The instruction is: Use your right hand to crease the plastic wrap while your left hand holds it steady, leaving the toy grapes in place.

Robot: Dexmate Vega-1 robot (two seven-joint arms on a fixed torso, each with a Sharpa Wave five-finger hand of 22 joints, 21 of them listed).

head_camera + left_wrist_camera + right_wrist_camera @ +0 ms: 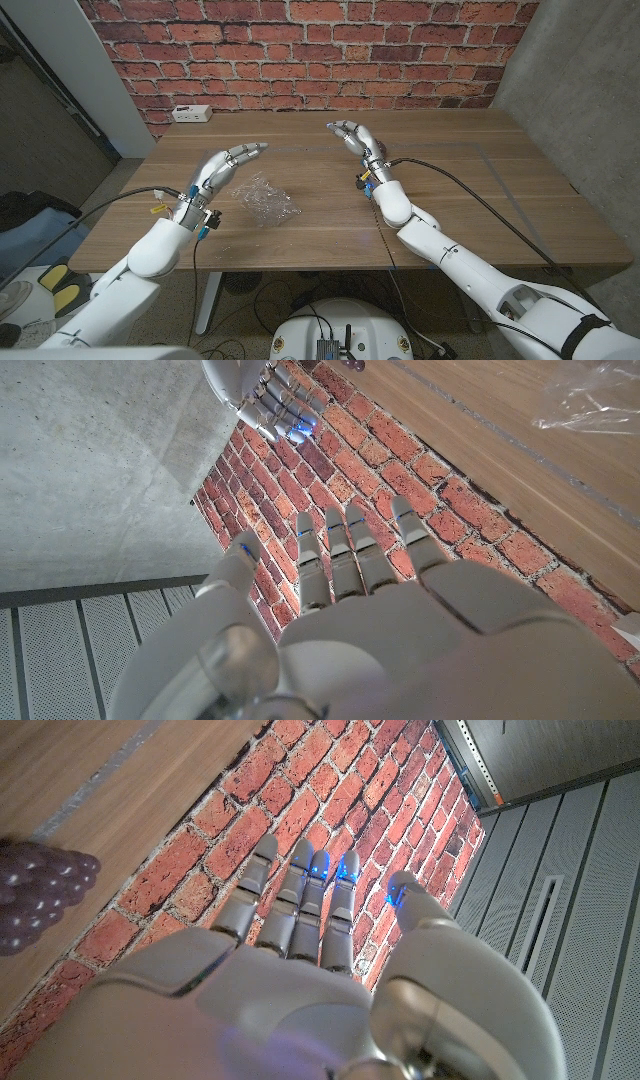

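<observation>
One piece of plastic wrap point(264, 199) lies on the wooden table point(470, 190) — clear, thin and crumpled into an irregular, glinting heap with no straight edge to it. It sits just in front of the left hand point(226, 164), slightly toward the robot from that hand's fingertips and not touched by them; in the left wrist view a corner of the same film point(598, 398) shows as a cloudy, wrinkled sheet on the wood grain.

One bunch of toy grapes point(38, 900) appears in the right wrist view, a cluster of small, round, dark purple beads with a dull sheen, lying on the table beside the right hand's point(300, 960) finger side. In the head view the bunch cannot be made out; it seems to be hidden behind the right hand point(357, 140).

Both hands are empty. The left hand's fingers point(352, 550) are stretched out and slightly spread, holding nothing, the hand raised over the table with its back turned up and outward. The right hand stands across from it, well apart from the wrap, with its fingers point(318, 895) likewise extended side by side and the thumb set off — nothing is between them. Each hand is of smooth white and grey shell segments.

Behind the table runs a red brick wall point(300, 45), rough and mortar-lined, with one white power strip point(191, 113) at its foot on the table's far left.
</observation>
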